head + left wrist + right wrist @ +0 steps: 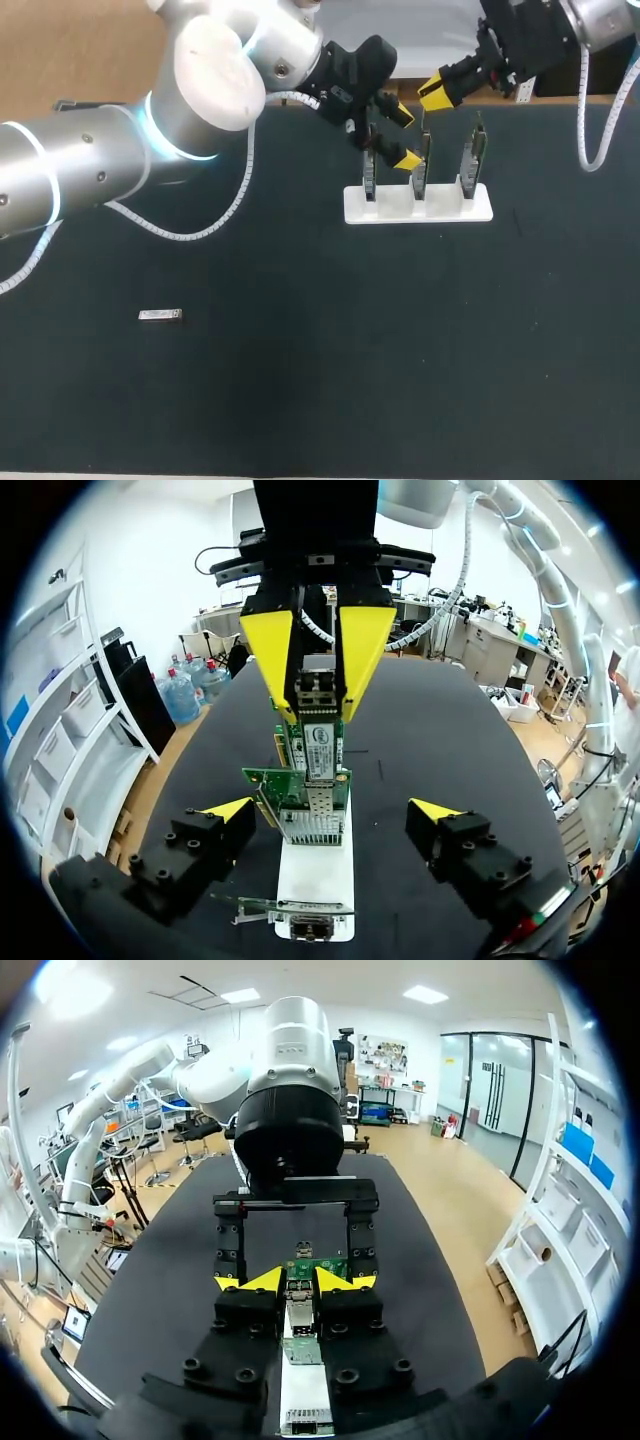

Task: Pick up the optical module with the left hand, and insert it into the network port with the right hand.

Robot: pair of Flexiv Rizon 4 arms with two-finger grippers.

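My right gripper is shut on an optical module, which it holds upright over the middle network card in the white stand. In the left wrist view the module's lower end meets that card at its port, between the right gripper's yellow fingers. My left gripper stands open beside the cards, its tips on either side of the stand and holding nothing. In the right wrist view the module sits between my right gripper's tips, with a left finger beyond.
A second small silvery module lies flat on the dark table at the front left. Two more cards stand in the outer slots of the stand. My left arm's white cable trails across the table.
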